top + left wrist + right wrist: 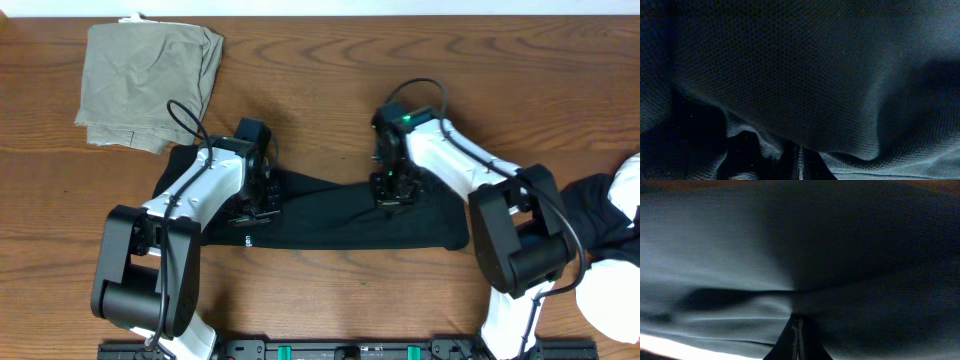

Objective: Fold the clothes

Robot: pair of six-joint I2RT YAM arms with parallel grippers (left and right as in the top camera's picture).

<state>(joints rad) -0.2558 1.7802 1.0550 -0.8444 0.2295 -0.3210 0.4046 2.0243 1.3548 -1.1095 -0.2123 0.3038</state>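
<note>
Currently the left claw (256, 205) sits down on the black garment (340, 222). In its wrist cam the fingers are pressed together to a thin seam w/ mesh-weave fabric bunched around the tips, so it reads as pinched on the cloth, tho the view is v. dark. Right claw (388, 196) same story: fingers closed to a hairline gap, creases in the fabric running in toward the tips, cloth filling nearly the whole wrist view, w/ a strip of brown wood at the top edge. From overhead both claws point down onto the middle of the garment's width, the left one near its left end, the right one right of centre, well apart from each other. Garment itself lies as a long, flattish band across the middle of the tabletop (330, 90), left to right, w/ a dip in the far edge between the two claws. It has a tiny white mark (247, 240) by the near edge, just below the left claw. Left end of the band runs under the left arm; right end finishes beside the right arm's big dark joint. Far left corner: an olive-khaki garment (150, 85), loosely folded, its near edge right by the black one's left tip, can't tell if touching. At the right edge sits a heap of black-and-white clothes (605, 210), partly out of frame, behind the right arm.
</note>
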